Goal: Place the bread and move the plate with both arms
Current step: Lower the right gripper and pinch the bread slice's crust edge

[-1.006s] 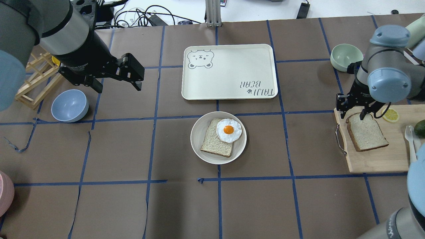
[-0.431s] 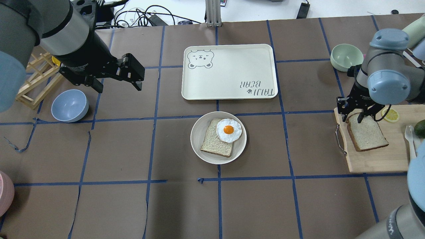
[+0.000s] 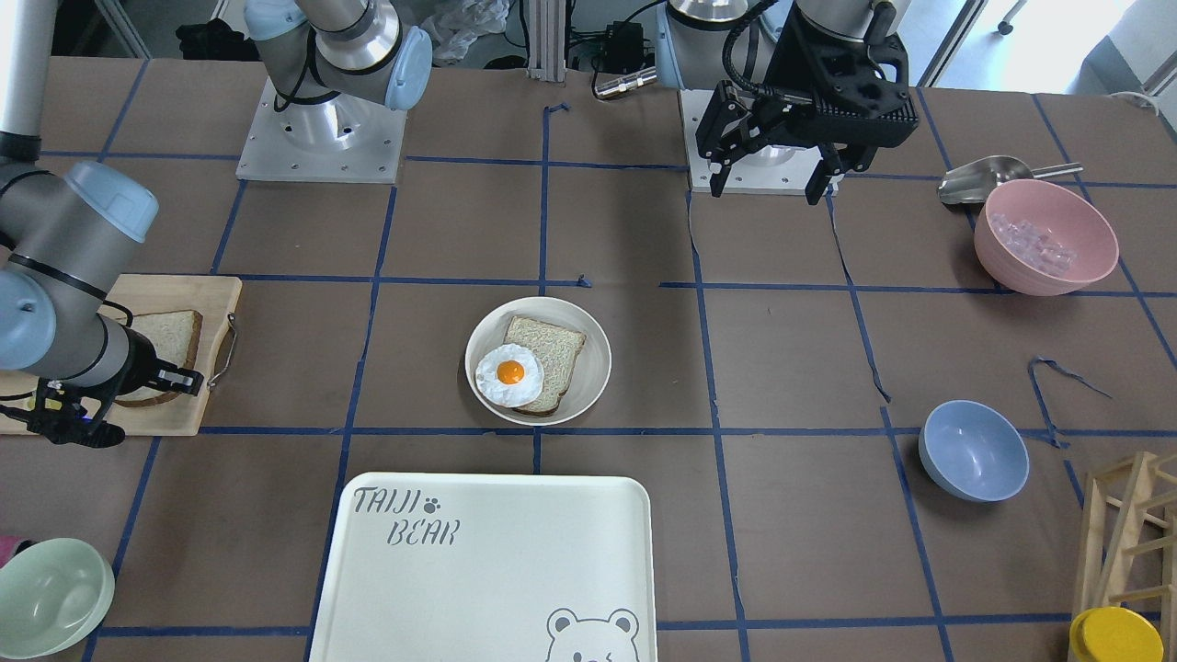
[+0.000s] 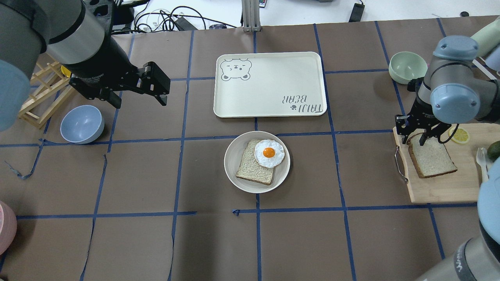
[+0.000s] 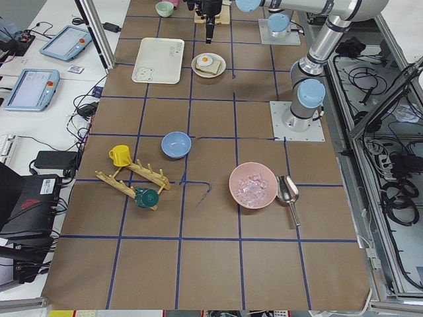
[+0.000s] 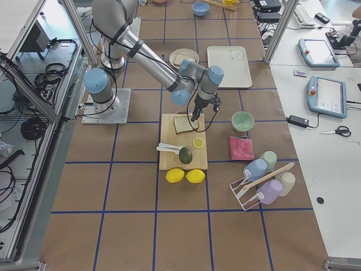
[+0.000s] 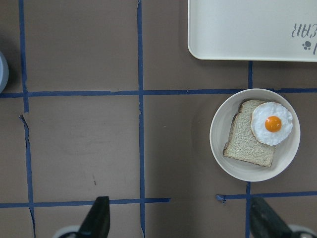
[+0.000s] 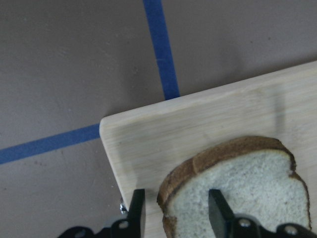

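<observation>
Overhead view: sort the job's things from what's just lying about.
Job: bread, plate, right tool, left tool.
Lying about: bear tray, green bowl, blue bowl, lemon slice.

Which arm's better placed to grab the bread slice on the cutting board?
Right. The right end effector, open, straddles the crust edge of the bread slice on the cutting board; the left end effector hangs open far across the table.

L gripper [image 4: 140, 102] hovers w/ jaws wide; R gripper [image 4: 414, 139] low, jaws apart.
</observation>
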### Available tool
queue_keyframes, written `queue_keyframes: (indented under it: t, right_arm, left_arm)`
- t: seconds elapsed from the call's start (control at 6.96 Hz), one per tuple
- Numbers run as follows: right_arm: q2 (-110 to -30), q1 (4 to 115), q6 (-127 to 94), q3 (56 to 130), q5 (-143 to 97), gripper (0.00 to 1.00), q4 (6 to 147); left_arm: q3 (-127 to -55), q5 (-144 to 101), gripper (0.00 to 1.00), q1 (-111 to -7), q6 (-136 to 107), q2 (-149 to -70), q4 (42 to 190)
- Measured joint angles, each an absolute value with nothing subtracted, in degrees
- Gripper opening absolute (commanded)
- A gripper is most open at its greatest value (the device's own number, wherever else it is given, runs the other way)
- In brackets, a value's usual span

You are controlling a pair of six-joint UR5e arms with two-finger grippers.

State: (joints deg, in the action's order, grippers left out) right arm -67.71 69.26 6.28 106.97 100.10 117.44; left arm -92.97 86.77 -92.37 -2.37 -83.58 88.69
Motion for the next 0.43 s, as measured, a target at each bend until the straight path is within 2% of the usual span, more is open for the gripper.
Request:
queue_keyframes:
  t: [0.14,0.43]
  right_arm:
    - [-67.67,69.26,6.27,106.96,100.1,0.04,117.47]
    - [-67.69,69.26,6.13,106.96,100.12,0.0,117.23]
  left_arm:
    - [-92.95,86.81,1.0,-92.37,-2.37,-83.57,88.7]
    - [-93.01,86.83,1.0,-92.37,-2.37,-83.51,88.72]
